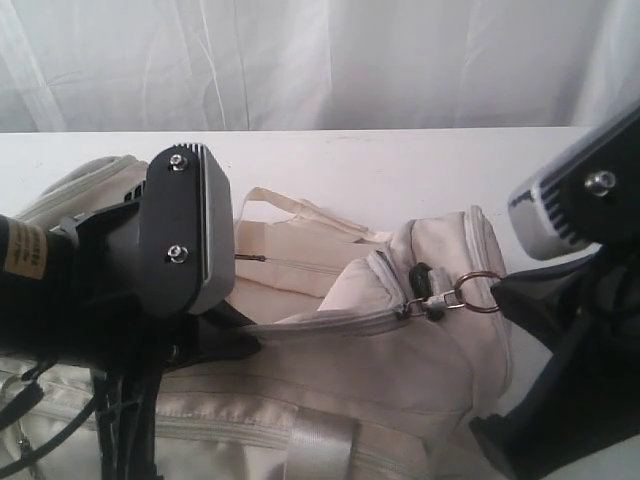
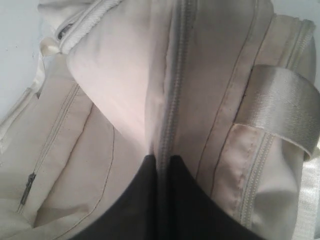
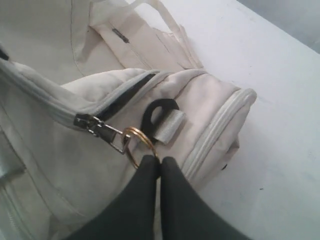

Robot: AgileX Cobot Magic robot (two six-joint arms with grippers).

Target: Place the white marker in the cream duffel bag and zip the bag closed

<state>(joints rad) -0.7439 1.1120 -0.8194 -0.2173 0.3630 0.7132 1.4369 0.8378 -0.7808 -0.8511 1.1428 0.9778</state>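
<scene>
1. In the exterior view the cream duffel bag (image 1: pixel 400 370) fills the lower centre of the frame on the white table (image 1: pixel 400 160), with its curved top flap lifted and the mouth mostly zipped shut at mid frame
2. My left gripper (image 2: pixel 162 161) has its jaws pressed together on the bag's zip edge, and the grey zipper tape runs straight in between the two black fingers
3. A webbing handle (image 2: pixel 285 105) lies just beside that seam
4. My right gripper (image 3: pixel 156 162) is clamped on the metal ring (image 3: pixel 135 130) that hangs from the zip slider (image 3: pixel 87 122); in the exterior view this sits right of centre
5. The slider is near the bag's end, close to a black strap loop (image 3: pixel 160 107), with a short dark unzipped gap next to it
6. I cannot make out the white marker in any view
</scene>
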